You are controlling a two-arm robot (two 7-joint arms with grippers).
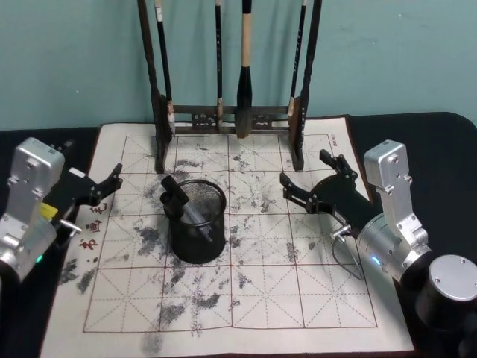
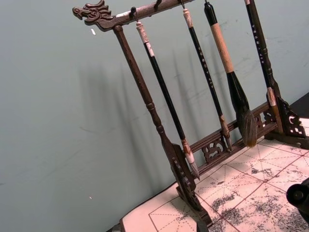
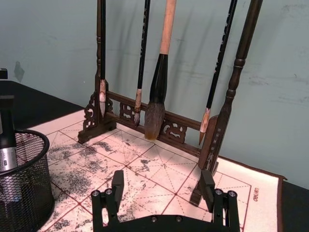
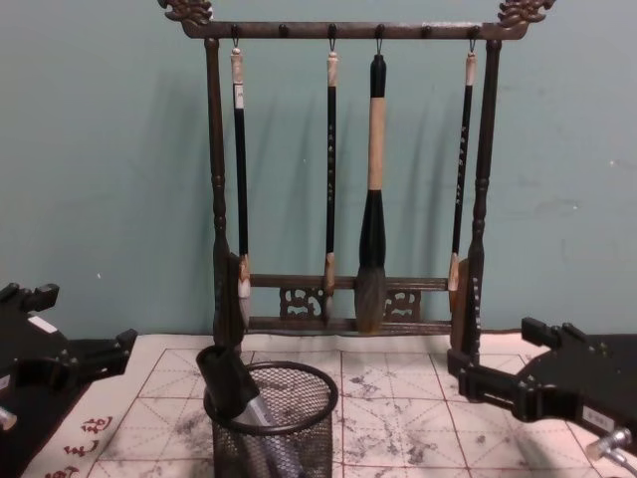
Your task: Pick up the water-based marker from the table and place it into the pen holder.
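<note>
The water-based marker stands tilted inside the pen holder, a black wire-mesh cup on the mat left of centre. Its black cap pokes over the rim on the cup's left side. The chest view shows the marker leaning in the pen holder as well. In the right wrist view the marker rises from the pen holder. My left gripper hangs open and empty to the left of the cup. To the cup's right, my right gripper is open and empty too, also seen as the right gripper.
A tall dark wooden brush rack hung with several brushes stands at the back of the white gridded mat. Behind it is a teal wall. The mat's front half holds only ink stains.
</note>
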